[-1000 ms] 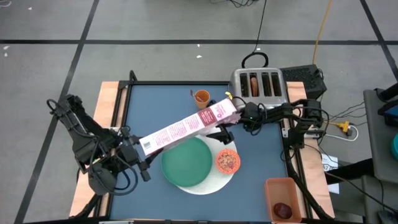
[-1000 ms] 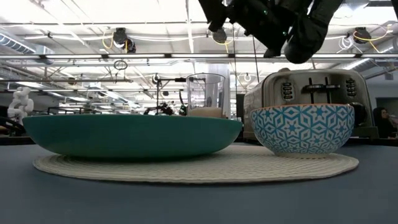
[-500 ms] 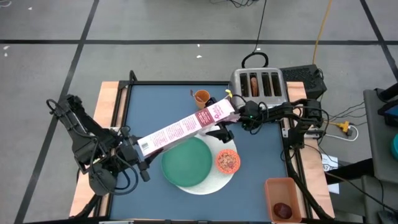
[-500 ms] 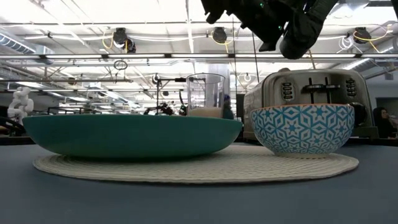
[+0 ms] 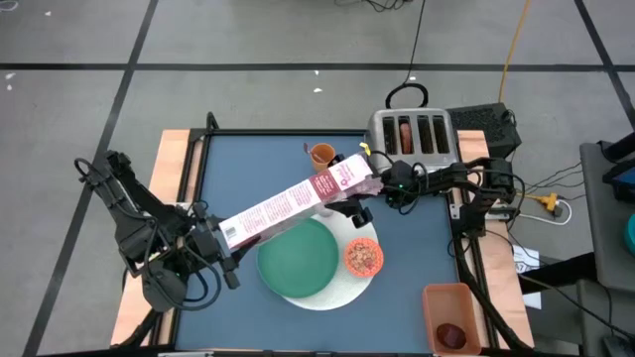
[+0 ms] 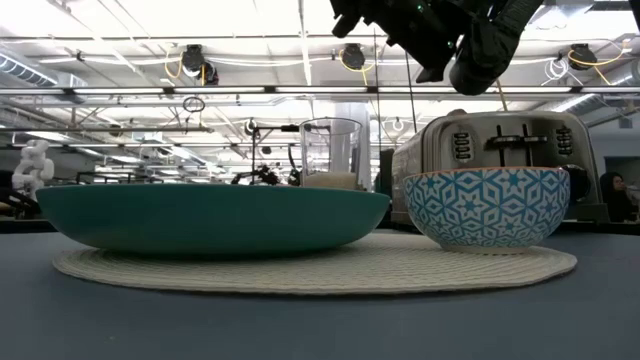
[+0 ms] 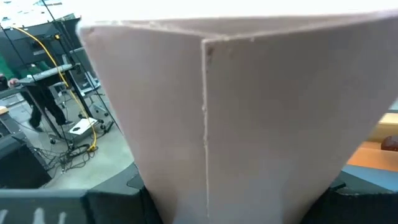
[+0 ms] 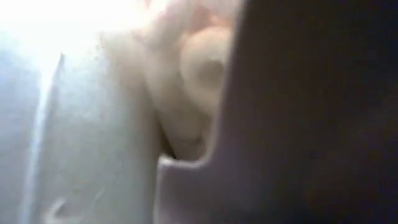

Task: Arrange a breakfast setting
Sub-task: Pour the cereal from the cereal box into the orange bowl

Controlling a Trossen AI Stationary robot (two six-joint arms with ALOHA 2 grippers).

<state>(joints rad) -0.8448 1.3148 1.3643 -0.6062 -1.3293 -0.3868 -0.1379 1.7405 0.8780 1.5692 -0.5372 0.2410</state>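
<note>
The long pink cereal box (image 5: 288, 205) hangs above the table, slanting from near left to far right across the green plate (image 5: 298, 260). My left gripper (image 5: 226, 241) is shut on its left end and my right gripper (image 5: 359, 196) is closing on its right end. The plate and the blue-and-white patterned bowl (image 5: 363, 256), full of cereal, sit on the white round mat (image 6: 310, 268). A glass (image 6: 330, 152) stands behind the plate. The orange cup (image 5: 321, 154) stands at the far side. My left gripper holds the box's left end (image 5: 238, 230), coming level from the table's left, with the box running on away from the fingers (image 7: 112, 205). The box is clear of the table. My right gripper meets the box's right end (image 5: 349, 188) from the table's right. One finger (image 5: 354, 209) lies on its near side, and the box hides the rest of the contact.
A silver toaster (image 5: 412, 134) stands at the far right, close behind my right arm. An orange bin (image 5: 451, 315) at the near right holds a dark red fruit (image 5: 451, 334). Bare blue table lies at the far left and near left.
My right gripper's fingers have drawn together on the box's right end, and that end has stayed about where it was. My left gripper and the box's left end have stayed where they were.
</note>
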